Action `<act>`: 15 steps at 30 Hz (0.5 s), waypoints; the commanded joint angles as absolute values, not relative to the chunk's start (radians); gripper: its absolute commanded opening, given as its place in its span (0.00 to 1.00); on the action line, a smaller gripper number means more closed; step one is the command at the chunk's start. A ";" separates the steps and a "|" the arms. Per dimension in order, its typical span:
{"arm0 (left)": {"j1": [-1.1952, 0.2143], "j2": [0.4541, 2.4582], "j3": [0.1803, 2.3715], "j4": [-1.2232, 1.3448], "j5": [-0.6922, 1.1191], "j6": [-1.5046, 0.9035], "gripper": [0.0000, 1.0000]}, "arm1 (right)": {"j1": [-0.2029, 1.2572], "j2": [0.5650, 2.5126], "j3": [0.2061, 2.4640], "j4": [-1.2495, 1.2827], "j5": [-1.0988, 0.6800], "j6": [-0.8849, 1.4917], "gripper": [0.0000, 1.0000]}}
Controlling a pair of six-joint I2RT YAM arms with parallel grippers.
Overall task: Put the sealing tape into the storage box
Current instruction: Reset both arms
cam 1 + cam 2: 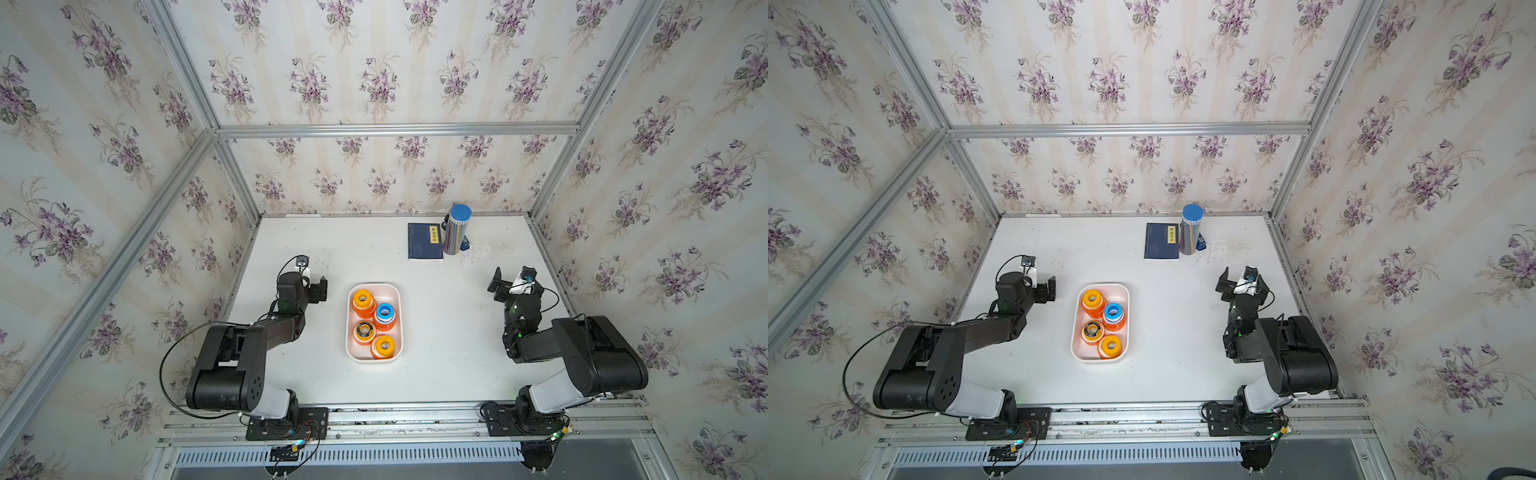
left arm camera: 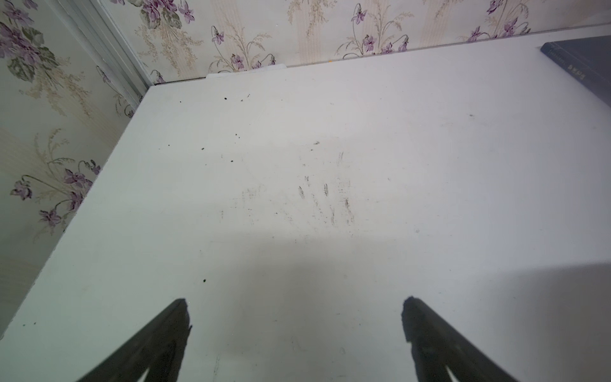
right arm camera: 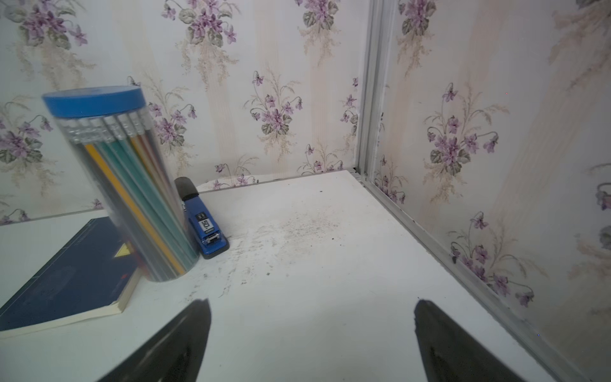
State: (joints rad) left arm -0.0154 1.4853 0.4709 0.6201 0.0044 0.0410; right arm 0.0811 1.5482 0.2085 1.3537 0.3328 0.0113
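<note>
The left gripper (image 2: 297, 306) has its jaws spread wide, and all that shows between its 2 fingers in the wrist view is bare, scuffed table (image 2: 297, 198). Same deal with the right gripper (image 3: 312, 307): jaws wide, just white tabletop between them. Neither one is touching anything.

In both top views the left gripper (image 1: 318, 289) hangs just off the left side of the box (image 1: 348, 332), up by its far end, close to it but apart. The right gripper (image 1: 498, 284) is well apart from the box, over on the right side of the table and aimed toward the back corner.

Every one of the tape rolls (image 1: 363, 297) I can see is in the box, which sits about mid-table between the 2 arms. From above I count 4 stacks standing on end. 1 is topped by a blue roll (image 1: 385, 311), and the others are orange and yellow. Can't tell how many rolls are in each stack.

Further back, near the rear wall, a dark blue notebook (image 1: 424, 242) lies flat. A clear pencil tube (image 1: 456, 235) with a blue cap stands upright just beside its right edge, and a blue stapler (image 3: 206, 228) sits just behind the tube. The right wrist view catches all 3, while the left wrist view only gets a corner of the notebook (image 2: 588, 63).
</note>
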 commanded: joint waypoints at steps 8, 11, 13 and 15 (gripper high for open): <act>-0.014 1.484 0.472 0.632 0.017 0.051 1.00 | 0.074 1.539 0.206 1.309 0.247 0.042 1.00; -0.014 1.483 0.472 0.632 0.017 0.051 1.00 | 0.074 1.540 0.205 1.310 0.247 0.041 1.00; -0.014 1.483 0.472 0.632 0.017 0.051 1.00 | 0.073 1.539 0.205 1.310 0.247 0.042 1.00; -0.014 1.483 0.471 0.632 0.017 0.051 1.00 | 0.074 1.540 0.205 1.309 0.247 0.041 1.00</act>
State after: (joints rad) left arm -0.0135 1.4849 0.4706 0.6201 0.0071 0.0444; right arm 0.0727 1.5398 0.2043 1.3037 0.2474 0.0307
